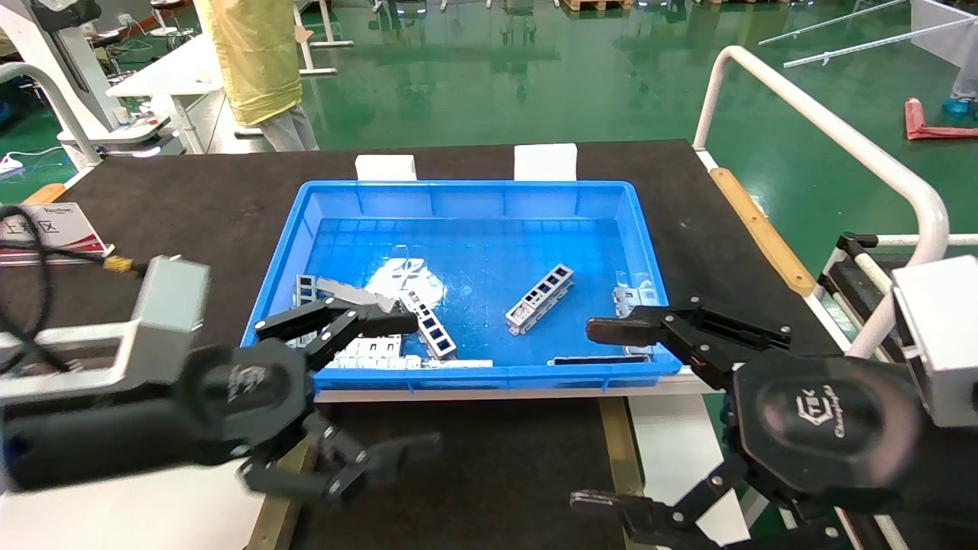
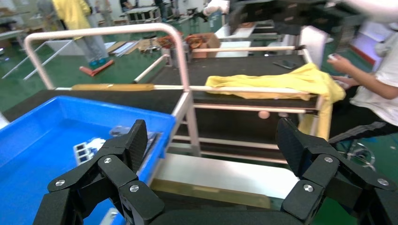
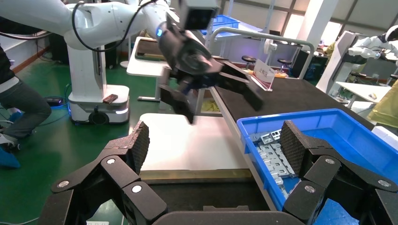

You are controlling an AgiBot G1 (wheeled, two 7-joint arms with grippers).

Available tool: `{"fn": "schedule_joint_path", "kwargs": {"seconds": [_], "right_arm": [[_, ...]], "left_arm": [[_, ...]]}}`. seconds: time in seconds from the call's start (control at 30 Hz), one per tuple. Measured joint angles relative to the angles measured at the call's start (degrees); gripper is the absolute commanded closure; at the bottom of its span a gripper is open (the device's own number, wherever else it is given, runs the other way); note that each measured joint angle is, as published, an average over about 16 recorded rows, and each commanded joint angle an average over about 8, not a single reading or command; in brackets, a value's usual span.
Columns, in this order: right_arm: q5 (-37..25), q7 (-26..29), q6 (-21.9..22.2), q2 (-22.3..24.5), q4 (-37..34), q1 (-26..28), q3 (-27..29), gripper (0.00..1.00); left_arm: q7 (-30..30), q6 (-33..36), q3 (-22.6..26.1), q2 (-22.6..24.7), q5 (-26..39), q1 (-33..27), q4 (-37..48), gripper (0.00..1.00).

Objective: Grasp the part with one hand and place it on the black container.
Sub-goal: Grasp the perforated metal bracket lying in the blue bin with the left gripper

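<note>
- My left gripper [image 1: 382, 386] hung open at the lower left, over the blue bin's [image 1: 489, 376] near rim.
- My right gripper [image 1: 603, 416] gaped empty, lower right.
- The part [image 1: 540, 299] lay mid-bin.

Bright overhead light; left gripper [image 1: 386, 382] perhaps motion-blurred.

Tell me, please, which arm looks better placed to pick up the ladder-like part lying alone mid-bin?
Probably the right. The right claw is open at the blue bin's near right corner, with the lone part close by. The left claw, also open, sits over the cluttered left corner.
</note>
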Motion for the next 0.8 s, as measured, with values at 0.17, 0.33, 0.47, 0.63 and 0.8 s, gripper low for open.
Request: {"fn": "schedule_joint_path", "kwargs": {"seconds": [0.17, 0.33, 0.47, 0.63, 0.8], "right_arm": [[0.01, -0.01, 0.00, 0.00, 0.00, 0.00, -0.01, 0.00], [0.01, -0.01, 0.01, 0.01, 0.00, 0.01, -0.02, 0.00], [0.02, -0.02, 0.01, 0.01, 0.00, 0.01, -0.03, 0.00], [0.03, -0.02, 0.02, 0.02, 0.00, 0.01, -0.04, 0.00], [0.03, -0.03, 0.02, 0.02, 0.00, 0.01, -0.05, 0.00]], "left_arm": [[0.78, -1.96, 2.18, 3.81, 4.23, -3.00, 3.96, 0.00], [2.21, -3.98, 4.46, 8.37, 8.66, -6.70, 9.25, 0.00], [3.74, -5.61, 6.20, 12.38, 11.96, -9.95, 14.48, 0.00], [6.21, -7.91, 8.28, 17.81, 15.82, -14.10, 22.29, 0.00], [9.37, -11.08, 10.16, 23.57, 19.36, -17.90, 31.21, 0.00]]}}
